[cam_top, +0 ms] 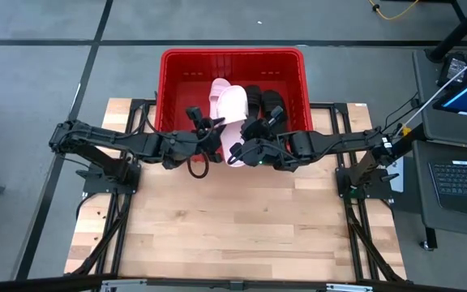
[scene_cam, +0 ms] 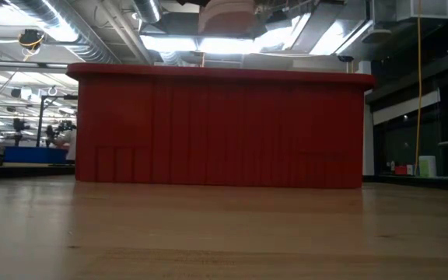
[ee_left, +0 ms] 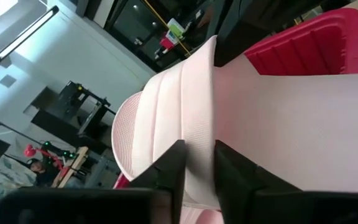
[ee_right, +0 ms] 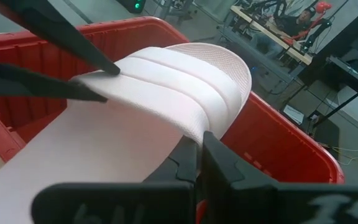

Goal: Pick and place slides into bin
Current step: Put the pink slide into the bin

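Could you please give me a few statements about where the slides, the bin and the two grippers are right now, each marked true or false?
1. Both grippers hold the same pale pink slide over the red bin's near edge. True: the left gripper and the right gripper each clamp its ribbed strap.
2. The bin is empty. False: the black slides and another pink slide already lie inside.
3. A slide lies on the wooden table in front of the bin. False: none shows there in the high or low view.
4. The bin stands at the table's far edge. True.
5. The right gripper is open. False: it is shut on the strap.
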